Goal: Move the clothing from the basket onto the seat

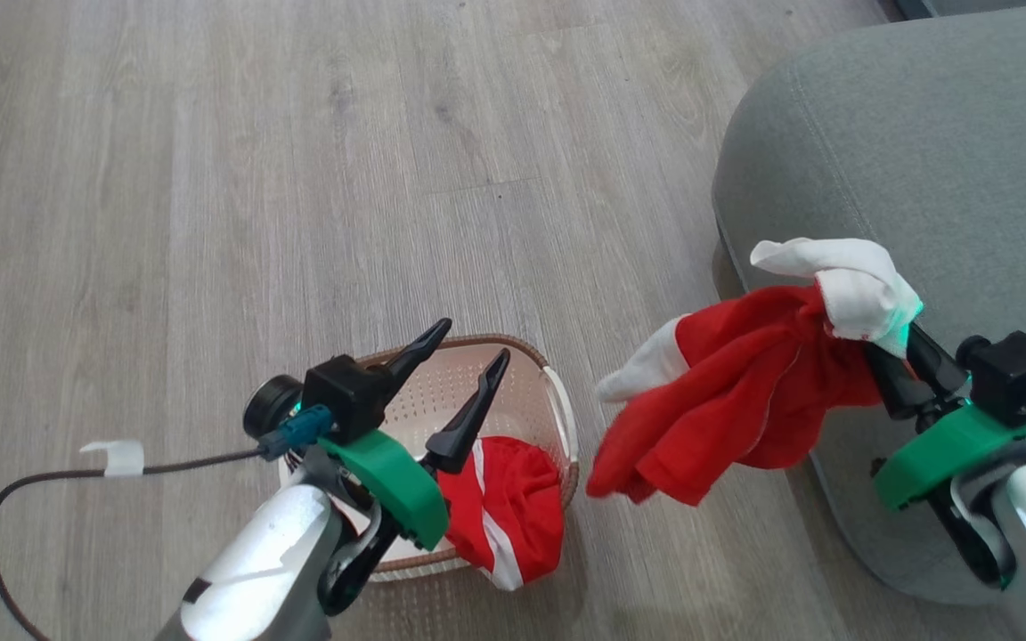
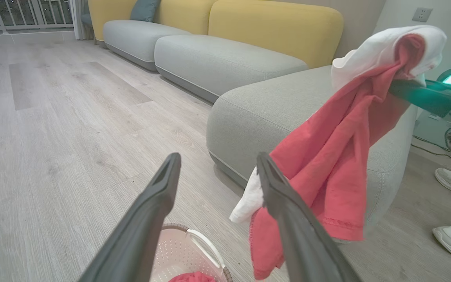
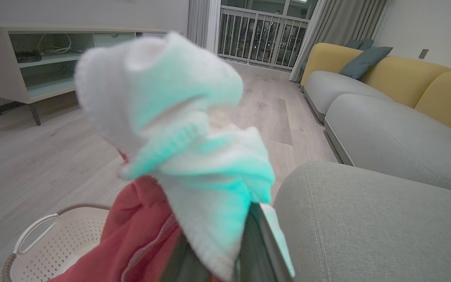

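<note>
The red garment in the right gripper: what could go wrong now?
1. The right gripper pinches the red garment by one bunched white end; it may slip out.
2. Most of it hangs beside the seat, so it could drag on the side and fall.
3. The second garment drapes over the basket rim; pulling it might tip the basket.

No writing, number or brand can be read in any view. The white tape tab (image 1: 126,456) on the cable (image 1: 32,485), lower left of the head view, looks blank. The red and white clothing (image 1: 736,392) at centre right and the basket (image 1: 522,405) at lower centre show no legible print.
</note>
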{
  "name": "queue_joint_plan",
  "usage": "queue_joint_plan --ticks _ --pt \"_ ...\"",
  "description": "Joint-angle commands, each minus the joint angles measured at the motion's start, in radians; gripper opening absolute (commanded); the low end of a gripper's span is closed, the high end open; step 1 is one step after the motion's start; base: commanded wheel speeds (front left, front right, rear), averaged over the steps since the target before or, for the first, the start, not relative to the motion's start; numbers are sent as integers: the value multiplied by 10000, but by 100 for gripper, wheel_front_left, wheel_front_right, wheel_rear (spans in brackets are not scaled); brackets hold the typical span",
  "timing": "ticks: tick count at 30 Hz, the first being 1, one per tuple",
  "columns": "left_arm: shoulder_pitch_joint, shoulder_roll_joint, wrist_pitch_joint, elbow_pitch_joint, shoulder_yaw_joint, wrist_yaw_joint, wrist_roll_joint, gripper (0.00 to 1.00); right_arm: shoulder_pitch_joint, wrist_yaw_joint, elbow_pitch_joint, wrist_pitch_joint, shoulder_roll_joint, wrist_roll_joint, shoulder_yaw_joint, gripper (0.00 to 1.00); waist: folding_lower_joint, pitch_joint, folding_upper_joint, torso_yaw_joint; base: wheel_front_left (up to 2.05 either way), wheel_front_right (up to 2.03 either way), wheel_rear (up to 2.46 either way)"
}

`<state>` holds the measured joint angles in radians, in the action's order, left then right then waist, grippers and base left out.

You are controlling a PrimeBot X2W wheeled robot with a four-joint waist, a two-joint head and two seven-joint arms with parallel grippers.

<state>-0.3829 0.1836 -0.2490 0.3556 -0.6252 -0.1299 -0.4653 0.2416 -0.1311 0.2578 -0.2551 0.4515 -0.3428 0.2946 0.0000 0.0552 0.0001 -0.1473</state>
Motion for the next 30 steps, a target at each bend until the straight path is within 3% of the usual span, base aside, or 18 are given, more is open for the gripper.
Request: queue_joint_plan --ticks 1,18,30 --pt "-309 204 -128 -286 427 -8 61 100 21 4 -356 -67 234 20 -46 0 0 1 -1 -15 0 0 0" --pt "-308 204 -128 -497 165 -8 88 100 -48 4 -370 -67 195 52 -172 0 0 -10 -1 -135 0 0 0" --pt "-328 152 -128 -773 -147 -8 64 100 5 4 -399 -67 202 67 -202 0 0 73 -1 -615 0 0 0"
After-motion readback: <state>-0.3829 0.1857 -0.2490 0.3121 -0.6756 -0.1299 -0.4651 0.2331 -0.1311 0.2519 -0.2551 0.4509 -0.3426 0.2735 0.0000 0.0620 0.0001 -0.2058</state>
